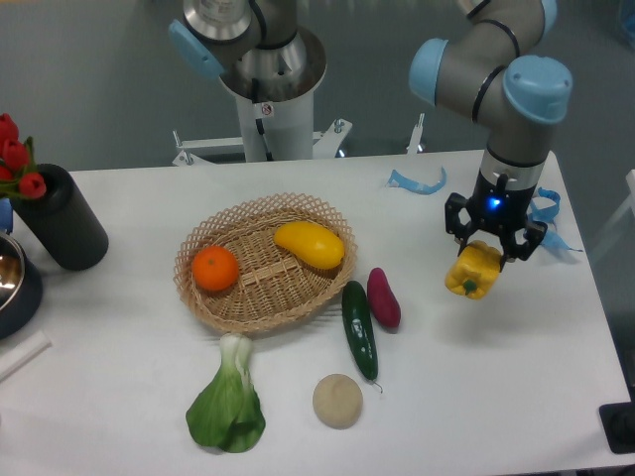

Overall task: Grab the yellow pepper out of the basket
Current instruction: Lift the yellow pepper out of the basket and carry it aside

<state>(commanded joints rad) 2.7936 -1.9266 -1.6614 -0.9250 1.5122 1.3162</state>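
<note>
Claw (493, 248) is clamped on the yellow pepper (474, 272); fingers straddle its top and the body hangs below, tilted slightly down-left. Pepper is clear of the basket (220, 302), well off to the basket's right, over bare desk (496, 377) on the right side. Looks airborne, clear of the desk.

Key relation: the pepper sits directly under the claw, long axis roughly along the claw's approach line, so there's nothing left to reach for. The pick looks essentially done. Any next move is just carry or hold.

In the basket: orange (215, 268) and a smooth yellow oval fruit (310, 245). Purple vegetable (383, 297) and cucumber (359, 329) lie just beside the basket rim, well left of the pepper, out of the way.

Risk as I see it: lumpy glossy skin and a top-only pinch could let it slip on a fast move.
</note>
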